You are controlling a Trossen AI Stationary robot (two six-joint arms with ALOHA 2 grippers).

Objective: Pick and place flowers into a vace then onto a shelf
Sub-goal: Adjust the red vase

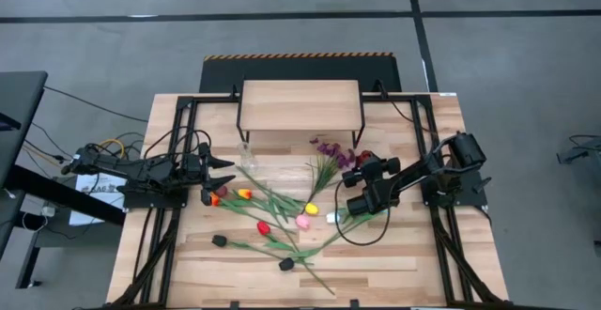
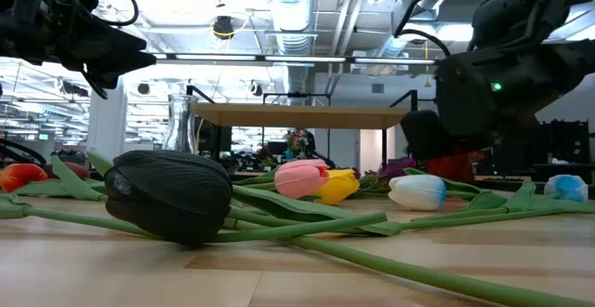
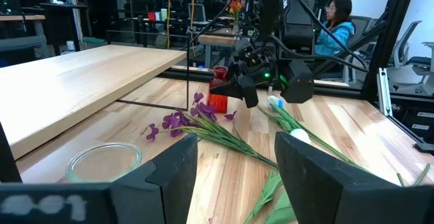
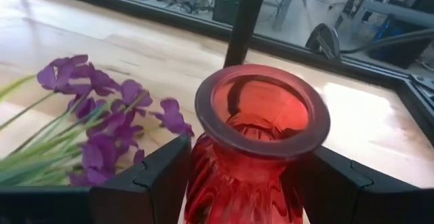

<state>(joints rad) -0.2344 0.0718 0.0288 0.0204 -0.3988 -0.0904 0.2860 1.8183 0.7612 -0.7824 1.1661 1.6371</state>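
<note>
A red glass vase [image 1: 364, 158] stands on the table right of centre, between the fingers of my right gripper [image 1: 362, 166]; it fills the right wrist view [image 4: 251, 149]. A clear glass vase [image 1: 247, 155] stands left of centre, in front of the light-wood shelf [image 1: 300, 103]. Long-stemmed flowers lie flat on the table: an orange head [image 1: 218, 197], red [image 1: 264, 227], pink [image 1: 303, 222], yellow [image 1: 311, 209], white [image 1: 333, 217], two black [image 1: 219, 240], and a purple sprig [image 1: 331, 148]. My left gripper [image 1: 223, 171] is open and empty above the orange head, left of the clear vase. My right gripper has the red vase's ribbed body [image 4: 203, 176] between its two fingers [image 4: 152, 180], one on each side, below the flared rim [image 4: 261, 105]. The fingers come nearly level from the table's right side. The vase stands upright.
The shelf stands on thin black legs at the table's far middle. Black frame rails run along the table's left and right sides [image 1: 441, 225]. A person sits beyond the table in the left wrist view [image 3: 336, 20]. Bare wood shows at the near right [image 1: 413, 263].
</note>
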